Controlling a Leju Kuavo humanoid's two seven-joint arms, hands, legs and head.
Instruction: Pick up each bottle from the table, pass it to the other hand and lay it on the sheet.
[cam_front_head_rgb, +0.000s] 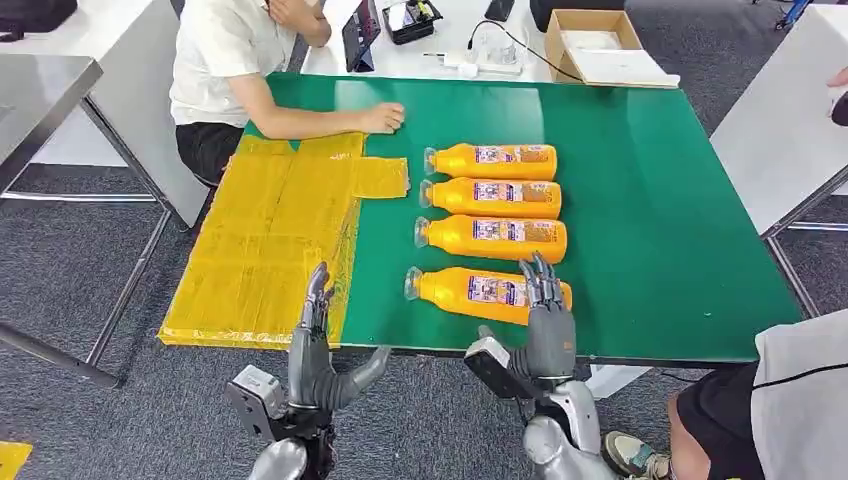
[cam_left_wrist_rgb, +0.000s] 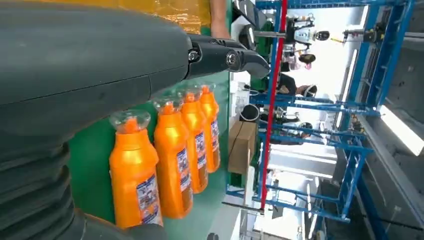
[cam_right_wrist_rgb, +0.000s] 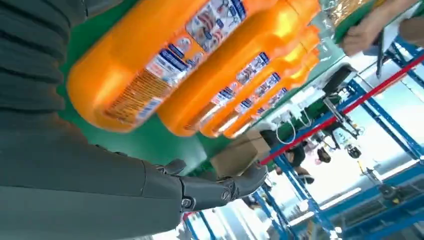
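The nearest bottle (cam_front_head_rgb: 487, 293) lies lengthwise left-to-right at the lower centre of the frame, cap leftward. The right hand (cam_front_head_rgb: 546, 318), fingers spread and empty, hovers at its base end. The left hand (cam_front_head_rgb: 318, 350), also spread and empty, sits lower left by the yellow sheet (cam_front_head_rgb: 270, 245)

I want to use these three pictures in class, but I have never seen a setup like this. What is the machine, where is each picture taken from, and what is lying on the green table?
The machine is a humanoid robot with two silver arms. The wide picture is its own head view, looking down. The other two come from cameras at its wrists and are turned sideways. On the green table four orange bottles lie in a row beside a yellow sheet. The left hand is open and holds nothing. The right hand reaches over the base end of the nearest bottle without gripping it. A seated person rests a hand on the table.
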